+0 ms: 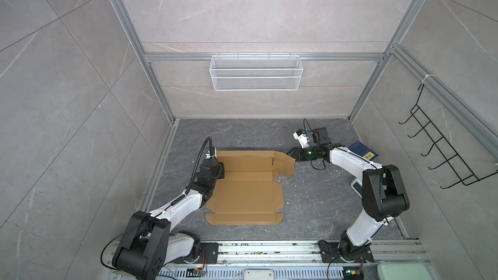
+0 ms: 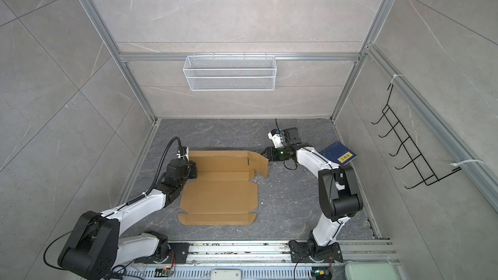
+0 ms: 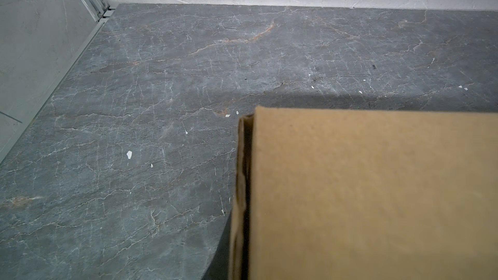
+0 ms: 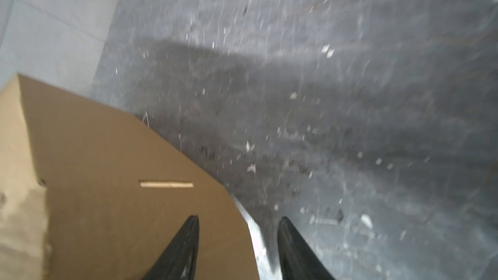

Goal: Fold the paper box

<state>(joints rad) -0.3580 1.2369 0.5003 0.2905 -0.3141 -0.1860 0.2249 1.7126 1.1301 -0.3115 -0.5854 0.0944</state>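
On the dark grey marbled worktop (image 1: 310, 197), the paper box (image 1: 245, 195) lies mostly flat near the middle, with its rear panel and right rear flap (image 1: 287, 164) raised. My right gripper (image 4: 238, 219) has its fingers apart, straddling that flap's edge. My left gripper (image 1: 219, 171) is closed at the box's left rear corner, and cardboard hides whether it pinches anything.

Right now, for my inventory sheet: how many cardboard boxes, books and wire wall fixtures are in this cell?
Cardboard boxes: 1, the paper box
Books: 1, the dark blue book
Wire wall fixtures: 2, the white basket and the black hook rack
Total: 4
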